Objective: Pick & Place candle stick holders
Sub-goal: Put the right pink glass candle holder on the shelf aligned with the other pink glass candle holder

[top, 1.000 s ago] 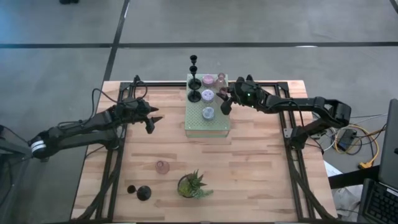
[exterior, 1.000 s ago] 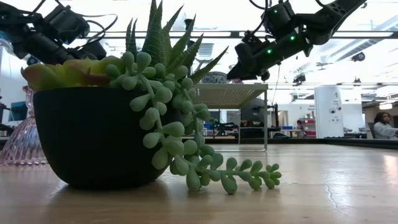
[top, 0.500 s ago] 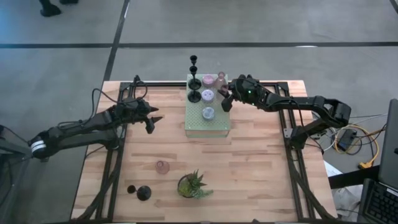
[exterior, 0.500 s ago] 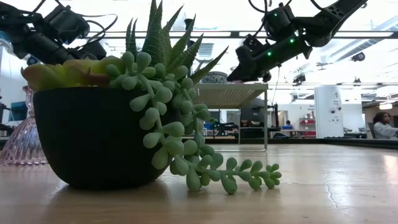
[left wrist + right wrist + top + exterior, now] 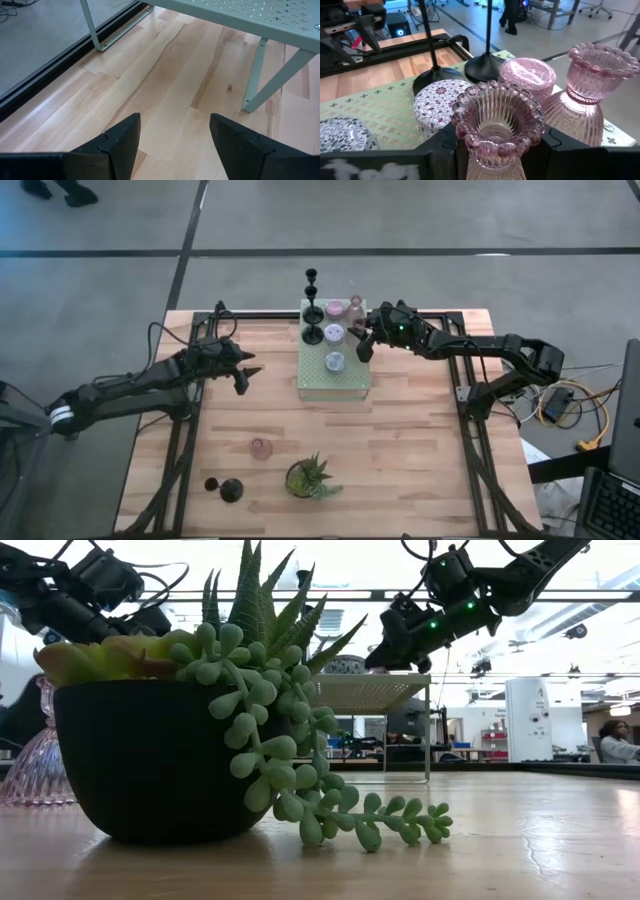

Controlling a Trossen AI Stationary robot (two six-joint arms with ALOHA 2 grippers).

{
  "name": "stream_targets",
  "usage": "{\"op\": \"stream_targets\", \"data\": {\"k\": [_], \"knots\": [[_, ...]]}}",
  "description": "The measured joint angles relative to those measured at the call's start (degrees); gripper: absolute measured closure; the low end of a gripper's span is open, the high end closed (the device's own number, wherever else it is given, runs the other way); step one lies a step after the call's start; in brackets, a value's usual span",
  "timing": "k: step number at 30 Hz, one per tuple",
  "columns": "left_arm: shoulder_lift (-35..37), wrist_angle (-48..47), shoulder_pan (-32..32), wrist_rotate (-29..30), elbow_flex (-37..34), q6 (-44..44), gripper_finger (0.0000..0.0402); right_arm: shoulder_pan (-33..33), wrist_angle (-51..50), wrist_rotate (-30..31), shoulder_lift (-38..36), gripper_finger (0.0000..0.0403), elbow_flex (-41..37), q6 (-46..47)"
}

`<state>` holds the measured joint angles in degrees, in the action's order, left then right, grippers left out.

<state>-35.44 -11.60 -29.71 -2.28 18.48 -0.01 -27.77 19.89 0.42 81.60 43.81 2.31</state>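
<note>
Unmoved since the earlier frame: right gripper, clenched on an upright pink glass holder above the pale green perforated box. Standing just beyond: a second pink holder. Idle, fingers apart over bare wood: left gripper.

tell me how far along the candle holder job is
Done, it seems: several holders stand on the green box. In hand: the right gripper grips a pink holder over it. To do: another pink one and a black holder on the table by the plant. Left gripper waits open.
</note>
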Motion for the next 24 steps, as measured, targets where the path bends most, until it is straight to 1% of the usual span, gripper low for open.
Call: {"op": "stream_targets", "data": {"k": [13, 15, 18, 20, 24], "knots": [[-0.02, -0.01, 0.02, 0.0, 0.0, -0.01, 0.0158, 0.0, 0.48, -0.52, 0.0, 0.0283, -0.02, -1.34], [0.0, 0.01, 0.0, 0.02, 0.0, 0.0, 0.0158, 0.0, 0.7, -0.52, 0.0, 0.0261, -0.02, -1.98], [-0.01, 0.0, 0.0, 0.0, 0.0, -0.01, 0.0158, 0.0, 1.66, -0.5, -0.02, 0.0207, -0.02, -2.14], [0.0, 0.0, 0.01, 0.0, 0.0, -0.01, 0.0158, 0.0, 2.26, -0.51, -0.02, 0.0178, -0.02, -2.32], [0.0, -0.01, 0.0, 0.0, 0.0, -0.02, 0.0158, 0.0, 2.67, -0.8, -0.31, 0.0139, 0.0, -2.26]]}}
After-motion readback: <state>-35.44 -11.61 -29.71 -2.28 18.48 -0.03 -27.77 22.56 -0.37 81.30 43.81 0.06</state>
